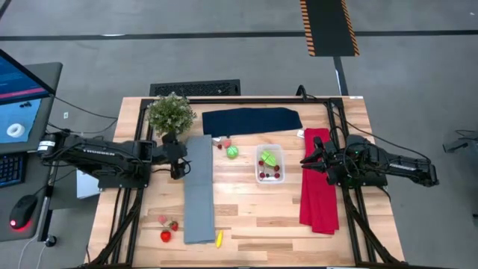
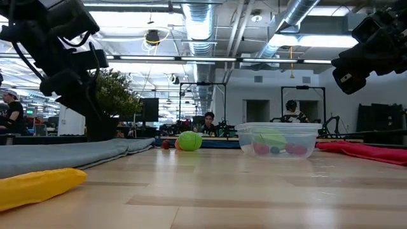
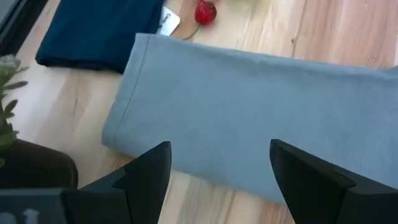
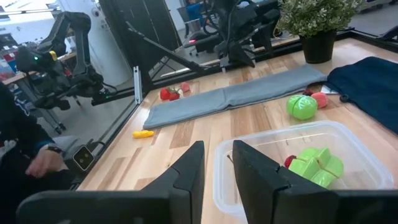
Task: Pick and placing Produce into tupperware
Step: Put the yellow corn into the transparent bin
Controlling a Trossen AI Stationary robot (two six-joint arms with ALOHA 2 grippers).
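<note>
The small clear plastic rectangular tub (image 1: 269,165) sits near the middle of the wooden table (image 1: 254,224), and that is our landmark. Inside it lie a lime-green chunky piece (image 1: 268,158) and several tiny dark red cherries (image 1: 269,175). The right gripper (image 1: 307,161) hangs just beside the tub on the red cloth (image 1: 319,194) side, above the table and touching nothing; its two dark fingers (image 4: 186,171) stand a narrow gap apart with nothing between them, and the wrist camera looks straight over the tub's near rim at the green piece inside. On the tub's other side, close by, a round lime-green ball (image 1: 232,152) rests on the bare wood with a small red piece (image 1: 220,146) next to it. Farther that way runs the long grey cloth (image 1: 199,190), and the left gripper (image 1: 181,158) hovers at its far edge, well apart from the tub, jaws spread wide and empty over the grey fabric, beside the bushy potted plant (image 1: 170,113). A navy cloth (image 1: 250,120) lies behind the tub. Well away from the tub, beside the grey cloth's near end, sit two red strawberry-like pieces (image 1: 169,230) on its far side and a slim yellow piece (image 1: 219,239) on the tub's side, nowhere near either claw.
</note>
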